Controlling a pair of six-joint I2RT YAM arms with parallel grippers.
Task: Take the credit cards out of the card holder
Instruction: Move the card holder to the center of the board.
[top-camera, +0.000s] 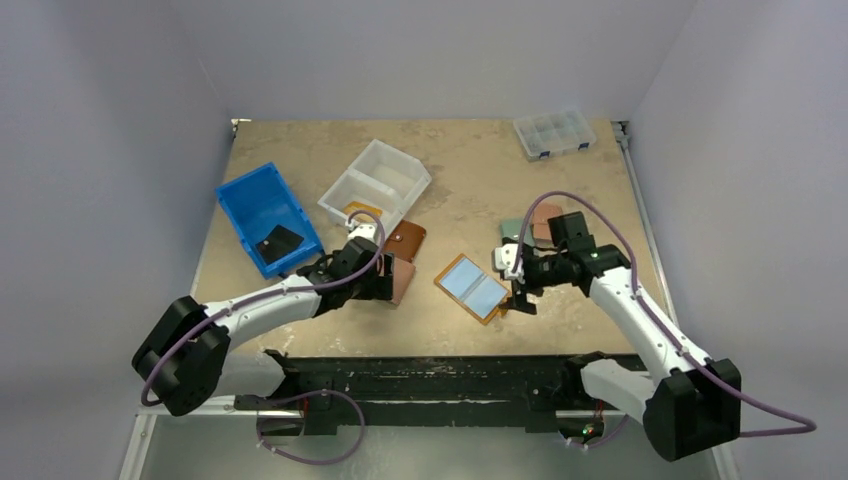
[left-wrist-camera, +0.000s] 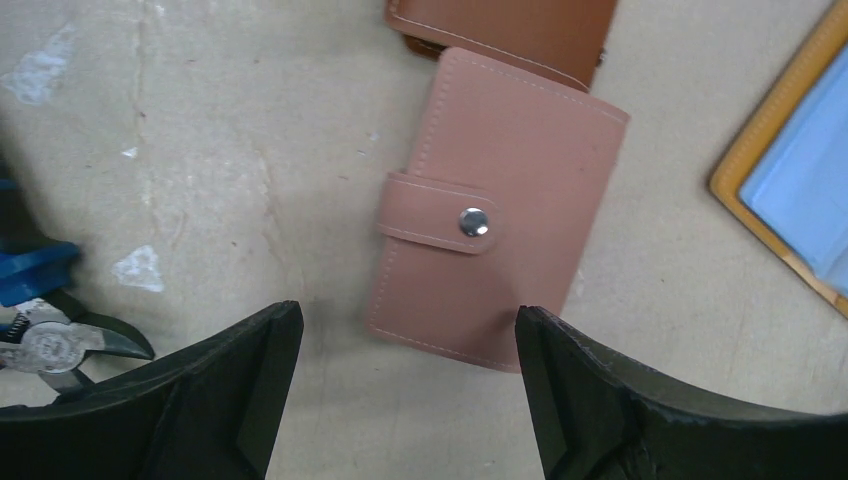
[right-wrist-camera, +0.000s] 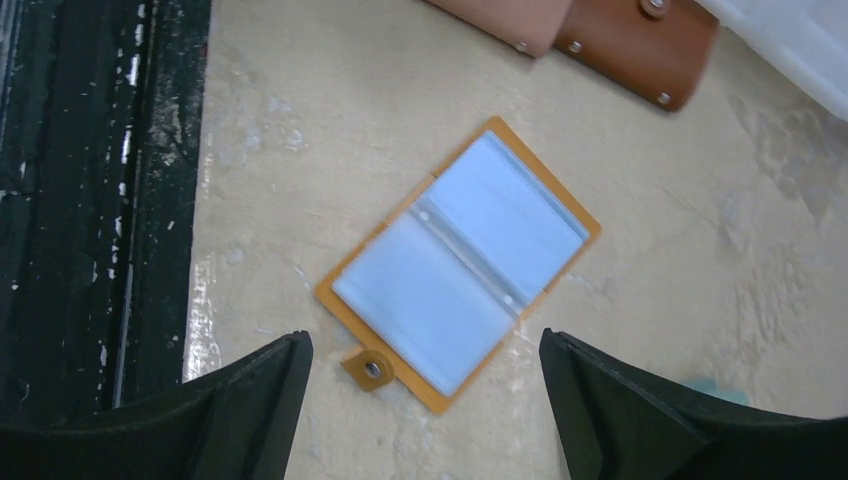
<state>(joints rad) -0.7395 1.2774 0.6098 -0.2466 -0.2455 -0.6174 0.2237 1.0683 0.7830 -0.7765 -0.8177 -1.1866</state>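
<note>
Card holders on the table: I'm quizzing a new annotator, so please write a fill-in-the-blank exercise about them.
1. The orange card holder lies ____, its credit cards sleeved inside.
2. The strap of the pink card holder is snapped ____.
3. The open left gripper hangs over the ____ holder.
Missing words: open; shut; pink.

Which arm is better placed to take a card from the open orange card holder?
Right. The right gripper is open just beside the orange card holder, whose light-blue cards sit centred in its wrist view. The left gripper, also open, is over a closed pink holder instead.
</note>
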